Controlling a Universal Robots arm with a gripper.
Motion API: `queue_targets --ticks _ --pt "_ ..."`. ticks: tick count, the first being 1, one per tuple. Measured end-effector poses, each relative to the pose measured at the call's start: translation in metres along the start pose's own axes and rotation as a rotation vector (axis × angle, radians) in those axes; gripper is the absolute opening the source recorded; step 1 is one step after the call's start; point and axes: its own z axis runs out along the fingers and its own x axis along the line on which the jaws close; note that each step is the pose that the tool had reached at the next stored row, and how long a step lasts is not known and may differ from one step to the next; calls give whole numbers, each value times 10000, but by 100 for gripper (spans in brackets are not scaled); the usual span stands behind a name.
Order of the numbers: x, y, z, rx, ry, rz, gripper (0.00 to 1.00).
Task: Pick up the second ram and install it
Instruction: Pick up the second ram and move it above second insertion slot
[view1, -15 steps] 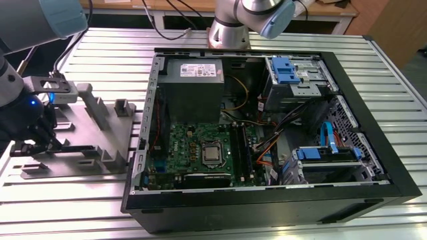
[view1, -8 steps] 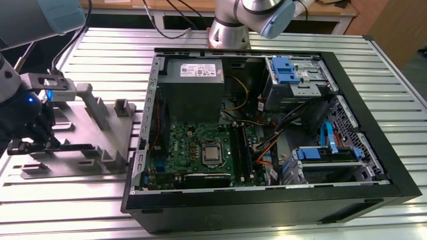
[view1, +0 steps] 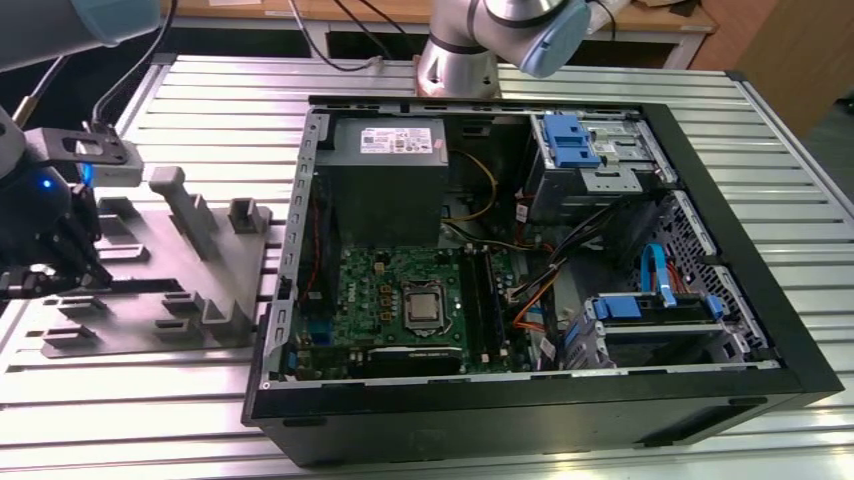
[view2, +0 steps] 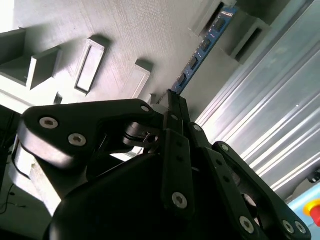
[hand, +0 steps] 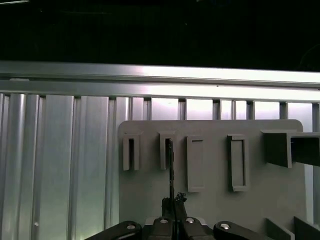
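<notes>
The second ram (view2: 200, 50) is a thin stick with blue faces and dark chips. It is held on edge above the slotted blocks of the grey tray (view2: 125, 30), with its far end free. My gripper (view2: 172, 100) has its black fingers closed together on the near end of the stick. In the first wrist view the ram (hand: 171, 165) shows edge-on as a thin dark line running from over a tray slot down into the gripper (hand: 173, 202). In the exterior view the gripper (view1: 54, 260) hangs over the tray (view1: 160, 300) at the exterior view's left.
An open black computer case (view1: 534, 400) lies on the ribbed metal table (view1: 134, 400), right of the tray in the exterior view. Inside are the green motherboard (view1: 387, 290), CPU socket (view1: 424, 305), long memory slots (view1: 483, 300), power supply (view1: 387, 145), cables and blue drive brackets (view1: 567, 140).
</notes>
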Motion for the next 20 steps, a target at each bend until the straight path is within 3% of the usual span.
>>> queue_targets --ticks 20 --pt "-24 22 -624 47 -17 -2 11"
